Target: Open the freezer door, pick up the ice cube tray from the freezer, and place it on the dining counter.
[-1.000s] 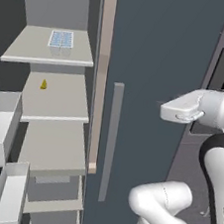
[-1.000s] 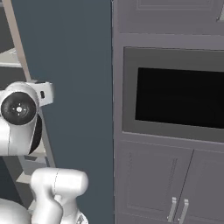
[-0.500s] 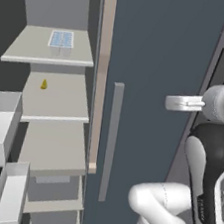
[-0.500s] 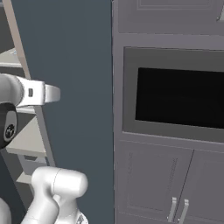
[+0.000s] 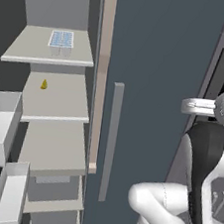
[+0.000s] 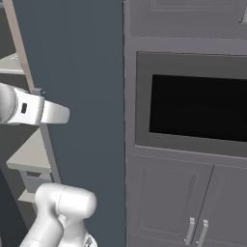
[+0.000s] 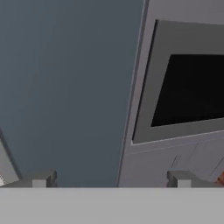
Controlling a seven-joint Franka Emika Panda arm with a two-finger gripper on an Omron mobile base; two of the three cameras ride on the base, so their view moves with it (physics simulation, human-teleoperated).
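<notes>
With the freezer (image 5: 42, 125) already standing open and the ice cube tray (image 5: 61, 39) resting on its top shelf (image 5: 27, 48), the pick-up step is in hand, and the gripper (image 7: 109, 180), jaws apart and empty, faces the plain door (image 7: 65, 87) beside the wall oven (image 7: 188, 87), so it likely must swing left toward the tray.

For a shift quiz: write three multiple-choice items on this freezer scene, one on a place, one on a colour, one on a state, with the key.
1. Where does the ice cube tray lie?
A. top shelf of the freezer
B. lowest drawer
C. in the hand

2. What colour is the small object on the second shelf?
A. red
B. yellow
C. green

3. How are the fingers of the hand?
A. shut on the tray
B. shut on a handle
C. apart, holding nothing

A: the tray sits on the uppermost shelf.
B: it shows yellow.
C: the hand view shows a wide gap between the tips.
</notes>
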